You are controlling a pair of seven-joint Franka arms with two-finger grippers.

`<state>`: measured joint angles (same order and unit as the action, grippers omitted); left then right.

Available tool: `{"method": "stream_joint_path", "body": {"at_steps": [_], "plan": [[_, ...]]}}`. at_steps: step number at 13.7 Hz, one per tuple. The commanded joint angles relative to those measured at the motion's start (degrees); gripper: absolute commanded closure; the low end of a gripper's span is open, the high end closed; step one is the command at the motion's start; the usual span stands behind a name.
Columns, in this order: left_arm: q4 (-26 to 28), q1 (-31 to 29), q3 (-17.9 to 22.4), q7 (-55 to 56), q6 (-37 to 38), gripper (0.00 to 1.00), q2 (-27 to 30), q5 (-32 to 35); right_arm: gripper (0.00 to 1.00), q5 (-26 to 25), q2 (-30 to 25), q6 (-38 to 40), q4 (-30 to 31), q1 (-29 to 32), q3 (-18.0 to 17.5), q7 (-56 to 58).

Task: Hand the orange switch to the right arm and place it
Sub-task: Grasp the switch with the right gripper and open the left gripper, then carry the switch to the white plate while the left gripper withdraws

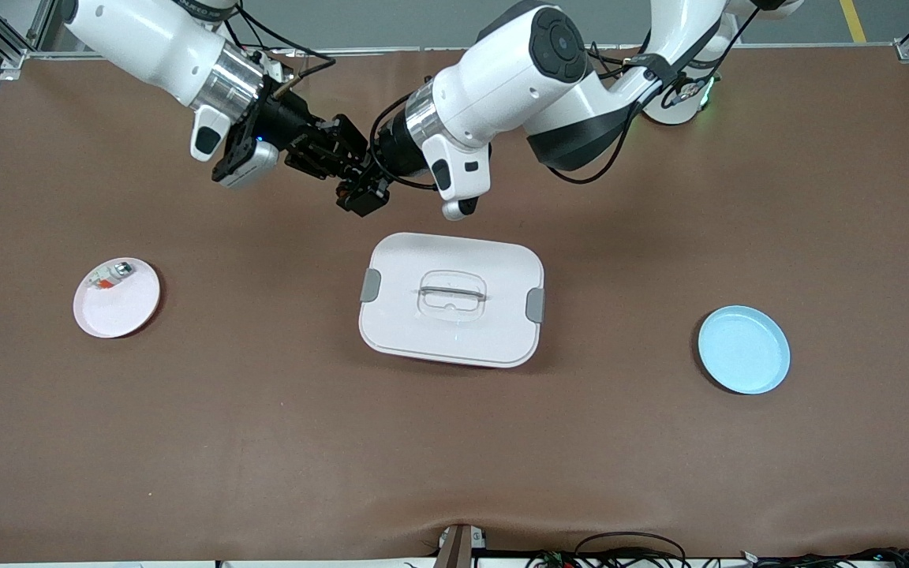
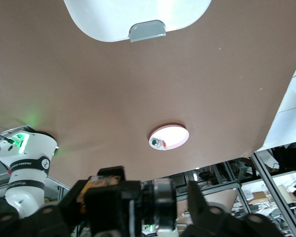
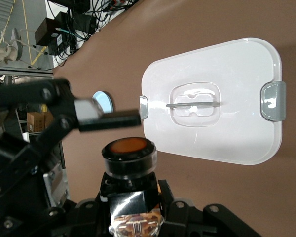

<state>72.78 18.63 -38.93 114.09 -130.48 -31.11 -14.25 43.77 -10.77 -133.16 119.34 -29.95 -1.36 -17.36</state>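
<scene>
The orange switch (image 3: 129,154) is a stubby black part with a round orange cap. My right gripper (image 3: 130,195) is shut on its black body and holds it in the air, cap outward. In the left wrist view the switch (image 2: 160,202) shows side-on, and one of the left gripper's fingers (image 2: 203,207) stands apart from it. My left gripper (image 2: 138,212) is open around the switch without touching it. In the front view both grippers meet over the bare table, the right gripper (image 1: 348,162) against the left gripper (image 1: 364,193), and the switch is hidden among their black fingers.
A white lidded box (image 1: 391,331) with grey clasps lies mid-table, nearer the camera than the grippers. A pink plate (image 1: 127,312) holding a small white-and-silver piece (image 1: 110,276) lies toward the right arm's end. A blue plate (image 1: 743,349) lies toward the left arm's end.
</scene>
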Motion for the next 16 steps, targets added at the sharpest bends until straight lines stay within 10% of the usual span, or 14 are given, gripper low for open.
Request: {"method": "stream_joint_path", "body": {"at_steps": [1, 8, 16], "plan": [[-1.0, -1.0, 0.3, -0.1, 0.2, 0.00, 1.2, 1.2, 1.00, 0.5, 1.0, 1.1, -1.1, 0.9, 0.2, 5.8], [-0.9, -6.7, 0.1, -9.6, 11.2, 0.00, 6.5, 11.8, 1.00, -8.0, 2.2, 13.3, -1.1, 12.2, 0.3, 30.7], [0.1, -19.1, 0.2, -44.6, 30.0, 0.00, 12.3, 15.9, 1.00, -29.5, 5.0, 19.4, -0.9, 24.7, 0.3, 73.9]]}}
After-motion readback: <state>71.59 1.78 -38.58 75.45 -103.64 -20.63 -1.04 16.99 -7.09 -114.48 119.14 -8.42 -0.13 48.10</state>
